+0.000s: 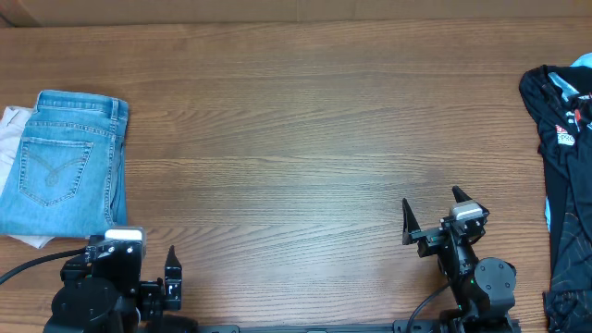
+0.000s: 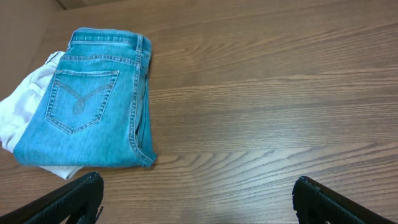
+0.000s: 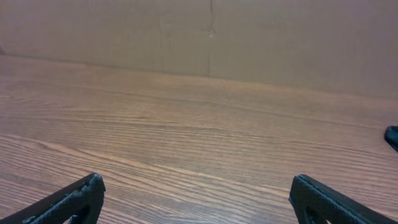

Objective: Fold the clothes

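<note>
Altogether: one folded jeans (image 1: pixel 65 166), one white garment (image 1: pixel 9 129), one black garment (image 1: pixel 573 176).

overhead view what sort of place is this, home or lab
Probably a robot lab bench, not a home: left arm and right arm standing at the edge of a wood-grain table, with folded jeans at one end and a black garment heaped at the other.

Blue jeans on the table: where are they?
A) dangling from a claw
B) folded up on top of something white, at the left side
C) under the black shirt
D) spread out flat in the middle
B: the folded light-blue denim jeans lie on a crumpled white cloth near the left edge of the brown wooden table.
</note>
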